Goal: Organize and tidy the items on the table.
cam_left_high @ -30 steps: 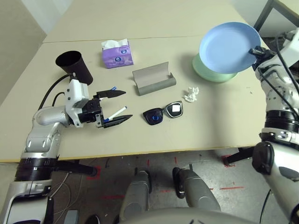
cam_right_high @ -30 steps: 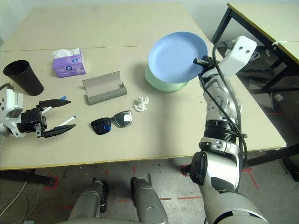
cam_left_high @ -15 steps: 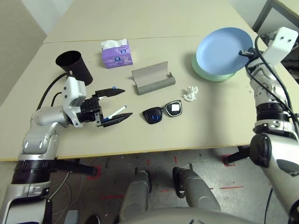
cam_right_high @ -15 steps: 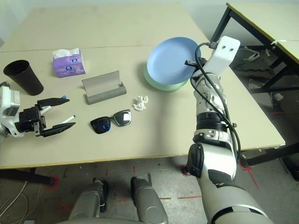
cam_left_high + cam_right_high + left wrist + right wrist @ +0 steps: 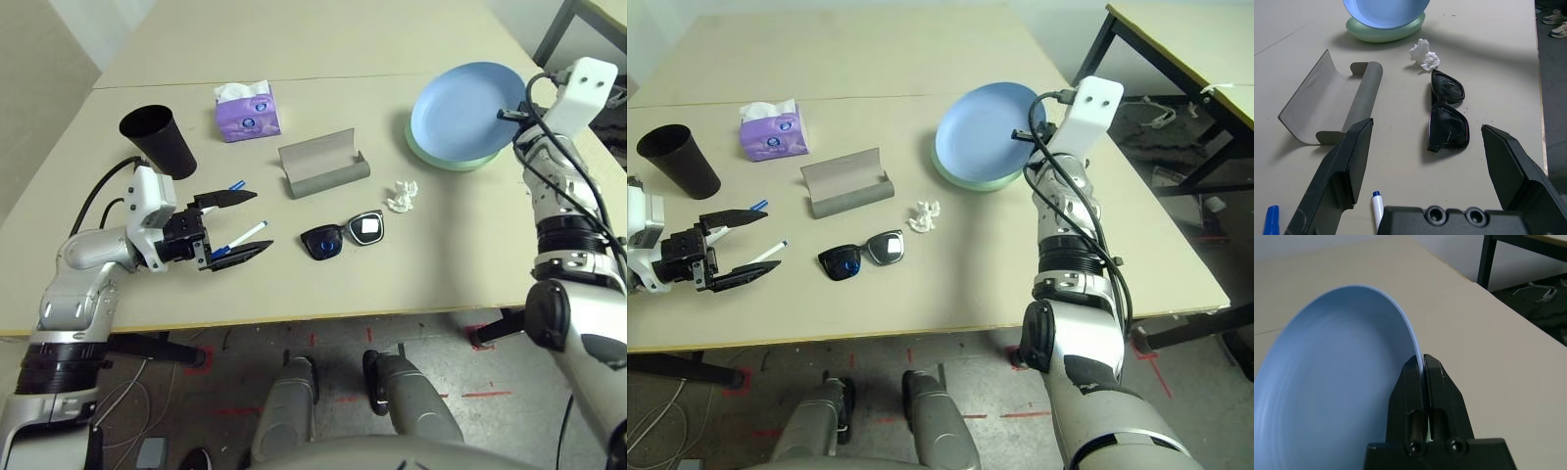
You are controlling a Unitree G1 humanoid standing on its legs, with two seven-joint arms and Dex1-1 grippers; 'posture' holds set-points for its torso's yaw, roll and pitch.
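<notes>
Left arm [image 5: 86,279], toward eight o'clock: clad in silver shell, broken by black ribbed band [image 5: 67,367]. Right arm [image 5: 578,264], toward three o'clock: finished in silver and white, with black ribbed sleeve [image 5: 571,238] and rounded black joint cover [image 5: 547,315]. Each wrist topped by white block-like housing, two small dark dots marked on right housing [image 5: 1090,110]. Black cables [image 5: 1104,240] strung along right arm. Left tool [image 5: 1427,123] and right tool [image 5: 1423,356] made in black, angular, tapered; paired round screws [image 5: 1435,214] set into left tool's base.

A dark-framed second table [image 5: 1205,64] stands behind right.
</notes>
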